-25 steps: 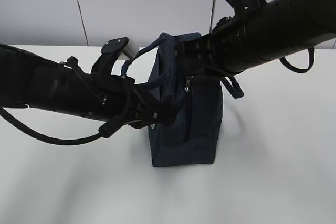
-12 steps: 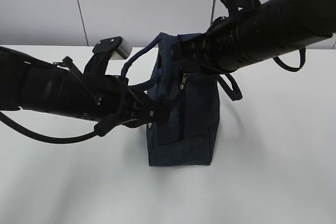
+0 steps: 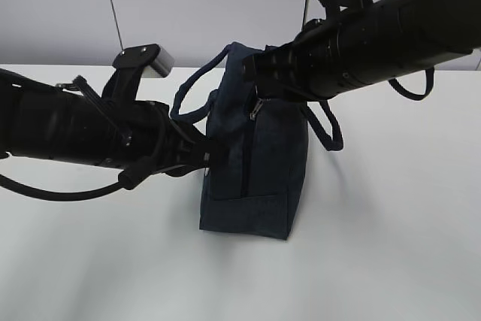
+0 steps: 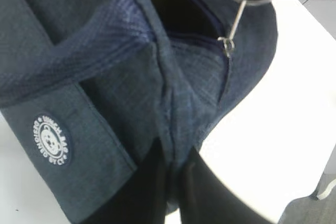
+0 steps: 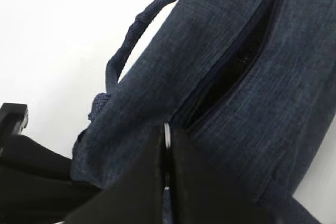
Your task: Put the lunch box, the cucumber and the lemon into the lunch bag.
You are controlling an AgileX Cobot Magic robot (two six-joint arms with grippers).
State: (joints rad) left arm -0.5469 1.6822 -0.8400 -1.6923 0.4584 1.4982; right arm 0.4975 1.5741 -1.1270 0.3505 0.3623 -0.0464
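Lunch bag [image 3: 252,163] upright, zip part open, inside dark; left gripper [image 4: 173,182] pinching fabric; right gripper [image 5: 167,156] clamped on ring pull [image 5: 166,132]

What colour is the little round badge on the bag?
White lettering on dark navy; the round logo on the lunch bag shows best in the left wrist view.

Stood on a plain white table [image 3: 391,246]: one dark navy lunch bag [image 3: 263,178], upright on its narrow base near the middle, leaning slightly. Cast a soft shadow to its right across the tabletop. Showed bare white surface on every side of the bag's base, out to the far edge where the tabletop met a pale grey wall [image 3: 188,5].
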